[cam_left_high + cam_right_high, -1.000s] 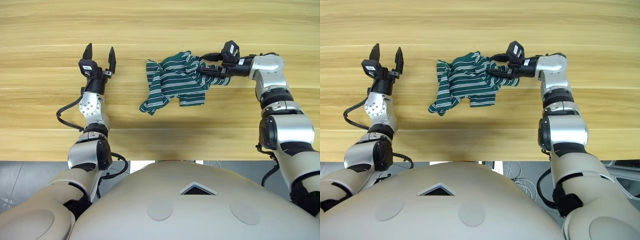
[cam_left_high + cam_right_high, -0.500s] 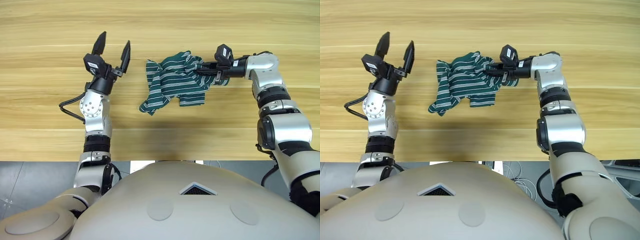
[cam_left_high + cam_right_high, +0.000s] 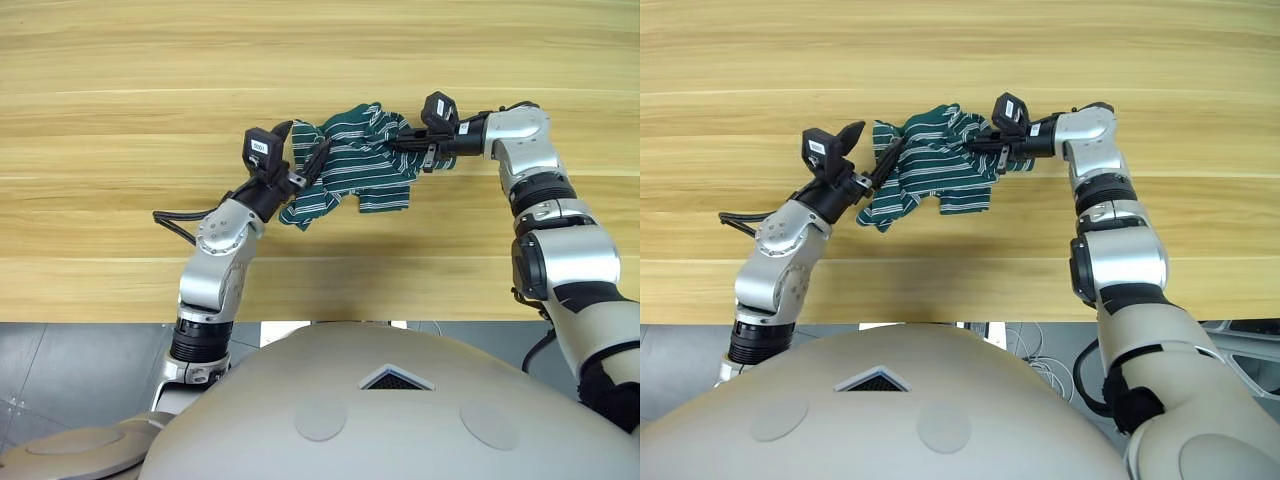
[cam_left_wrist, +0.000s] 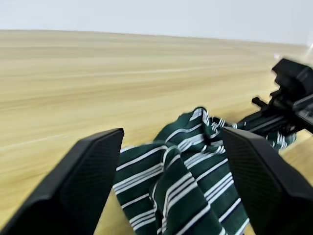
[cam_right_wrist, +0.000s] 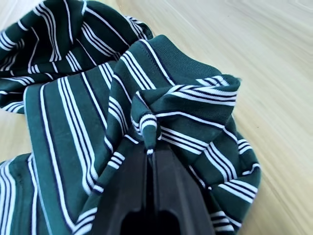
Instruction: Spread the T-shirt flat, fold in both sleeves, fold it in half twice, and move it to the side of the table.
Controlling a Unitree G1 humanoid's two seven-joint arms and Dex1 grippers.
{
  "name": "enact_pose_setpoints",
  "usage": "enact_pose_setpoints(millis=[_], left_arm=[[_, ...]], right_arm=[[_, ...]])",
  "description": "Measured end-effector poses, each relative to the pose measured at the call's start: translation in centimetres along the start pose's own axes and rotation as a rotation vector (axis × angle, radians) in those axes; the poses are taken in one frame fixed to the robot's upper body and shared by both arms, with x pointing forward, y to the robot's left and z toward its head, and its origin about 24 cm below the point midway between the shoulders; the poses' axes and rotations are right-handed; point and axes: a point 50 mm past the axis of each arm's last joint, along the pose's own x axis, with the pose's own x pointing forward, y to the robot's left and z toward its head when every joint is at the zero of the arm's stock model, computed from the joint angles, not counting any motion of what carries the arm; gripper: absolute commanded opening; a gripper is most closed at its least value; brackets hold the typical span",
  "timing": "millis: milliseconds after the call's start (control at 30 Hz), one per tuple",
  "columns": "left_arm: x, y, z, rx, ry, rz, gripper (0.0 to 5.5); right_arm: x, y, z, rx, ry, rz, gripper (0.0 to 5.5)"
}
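lying crumpled on the worktop (image 3: 120, 80), the t-shirt (image 3: 350, 170) has a fold pinched in the right tool (image 5: 149, 152); the left tool (image 3: 305, 138) sits spread at its opposite edge.

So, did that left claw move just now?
Yes. The left gripper swung toward the robot's right across the table, from bare wood to the T-shirt's left edge, jaws open.

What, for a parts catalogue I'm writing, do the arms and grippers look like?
The left arm and right arm are silver-grey rounded segments with black joints. A black cable loops out beside the left arm's wrist. The left gripper and right gripper are black, each with two tapered jaws and a boxy module bearing a white label.
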Motion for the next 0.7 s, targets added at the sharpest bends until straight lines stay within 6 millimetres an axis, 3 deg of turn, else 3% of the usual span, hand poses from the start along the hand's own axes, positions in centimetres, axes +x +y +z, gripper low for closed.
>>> enact_pose_setpoints(millis=[100, 333, 700], left_arm=[[0.2, -0.3, -1.0, 0.021, 0.065, 0.003, 3.58], [0.5, 1.3, -2.4, 0.044, 0.144, 0.059, 3.58], [0.0, 1.8, -1.6, 0.032, 0.105, 0.078, 1.69]], right_arm=[[0.4, 0.1, 0.4, -0.018, -0.011, 0.007, 0.02], [1.1, 0.5, 0.4, -0.025, -0.026, 0.024, 0.02], [1.3, 0.6, 0.6, -0.043, -0.035, 0.011, 0.00]])
